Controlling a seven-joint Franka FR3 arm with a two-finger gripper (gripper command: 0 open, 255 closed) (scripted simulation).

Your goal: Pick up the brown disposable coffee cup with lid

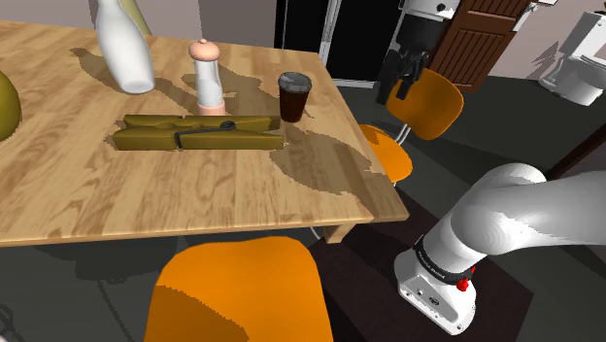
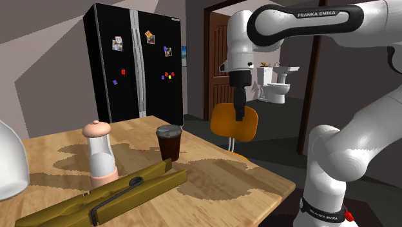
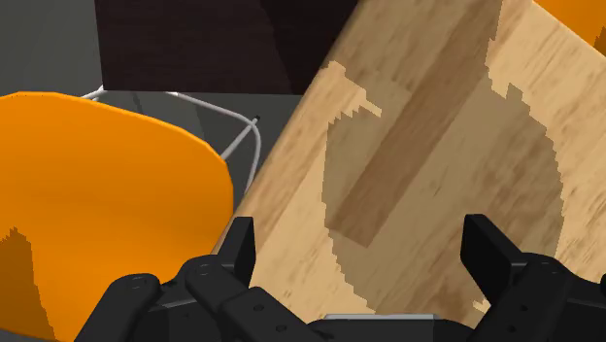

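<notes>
Orange chair (image 1: 238, 291) at the table (image 1: 194, 194), brown lidded cup (image 1: 294, 95) near its far corner, gripper (image 3: 361, 233) wide open above its edge

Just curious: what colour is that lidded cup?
The cup is dark brown, clearest in the second exterior view.

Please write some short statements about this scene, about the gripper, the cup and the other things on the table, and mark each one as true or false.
1. The gripper is shut on the coffee cup. False: it is open and empty, well apart from the cup.
2. The coffee cup stands upright on the table with its lid on. True.
3. The mill lies on its side. False: it stands upright.
4. A large olive clothespin lies on the table near the cup. True.
</notes>
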